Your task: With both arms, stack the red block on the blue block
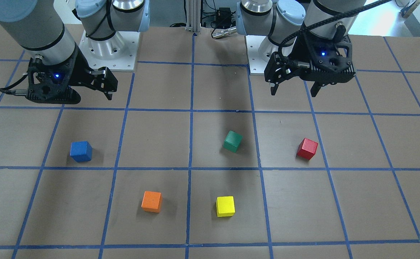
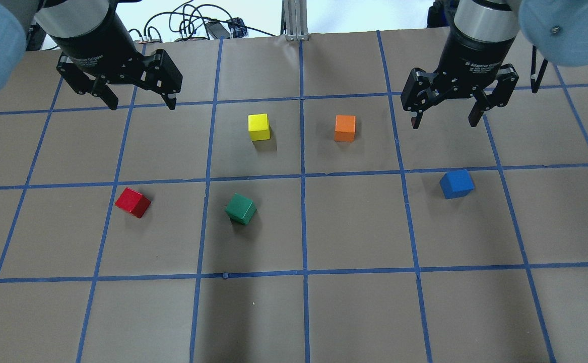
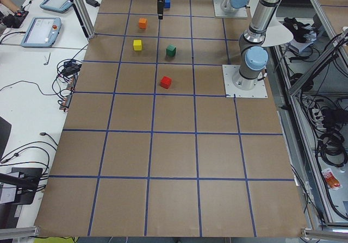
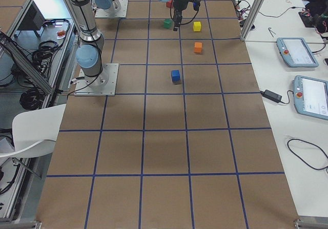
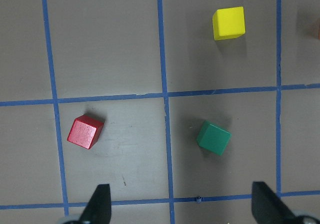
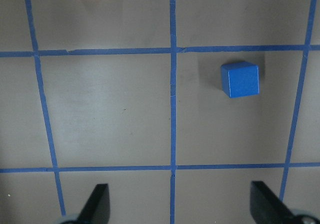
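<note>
On the brown counter (image 2: 354, 312), I logged five cubes, none stacked. Red block (image 2: 132, 202): lying on the robot's left half, turned askew to the blue tape grid (image 2: 302, 176), well apart from the blue block (image 2: 457, 183) on the right half. Green cube (image 2: 241, 208), yellow cube (image 2: 259, 127) and orange cube (image 2: 345, 128): lying between the two. Left tool (image 2: 143, 105): raised off the counter on the far side of the red block, jaws spread wide, holding nothing. Right tool (image 2: 444, 122): likewise raised near the blue block, wide open and empty. Handling, in my judgement: the red block looked light, rigid and matte, unlikely to slip or crush. I would turn the wrist to match its skew and pinch two opposite flat faces at mid-height, not its corners.
</note>
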### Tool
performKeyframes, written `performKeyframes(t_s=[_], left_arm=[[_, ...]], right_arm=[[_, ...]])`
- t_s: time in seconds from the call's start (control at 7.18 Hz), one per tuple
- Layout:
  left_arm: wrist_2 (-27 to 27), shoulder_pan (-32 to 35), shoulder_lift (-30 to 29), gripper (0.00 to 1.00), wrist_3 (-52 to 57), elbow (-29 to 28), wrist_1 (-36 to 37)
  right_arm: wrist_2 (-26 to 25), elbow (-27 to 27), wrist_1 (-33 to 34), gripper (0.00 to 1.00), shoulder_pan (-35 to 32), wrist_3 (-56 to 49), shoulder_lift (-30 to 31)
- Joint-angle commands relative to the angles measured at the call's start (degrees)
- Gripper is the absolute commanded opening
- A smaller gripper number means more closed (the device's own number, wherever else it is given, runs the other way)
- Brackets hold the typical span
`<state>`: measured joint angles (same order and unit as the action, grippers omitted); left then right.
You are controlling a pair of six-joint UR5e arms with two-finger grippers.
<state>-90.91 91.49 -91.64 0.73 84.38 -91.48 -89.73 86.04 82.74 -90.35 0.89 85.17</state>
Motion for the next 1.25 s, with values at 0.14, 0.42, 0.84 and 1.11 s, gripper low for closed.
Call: performKeyframes(t_s=[0.14, 0.42, 0.84, 1.11], left_arm=[[0.03, -0.70, 0.15, 1.00, 2.42, 1.57, -0.53], [0.03, -4.98, 0.41, 1.00, 8.48, 4.30, -0.10], [0.29, -13.59, 0.06, 1.00, 24.36, 10.95, 1.12], [0.21, -16.16, -0.12, 1.00, 28.52, 21.03, 12.93]], right_arm=[[0.00, 0.00, -0.04, 1.00, 0.00, -0.01, 0.00], [0.00, 0.09, -0.04, 1.00, 0.00, -0.01, -0.09], [0.08, 0.09, 0.05, 1.00, -0.09, -0.01, -0.09], [0.00, 0.26, 0.05, 1.00, -0.09, -0.01, -0.09]])
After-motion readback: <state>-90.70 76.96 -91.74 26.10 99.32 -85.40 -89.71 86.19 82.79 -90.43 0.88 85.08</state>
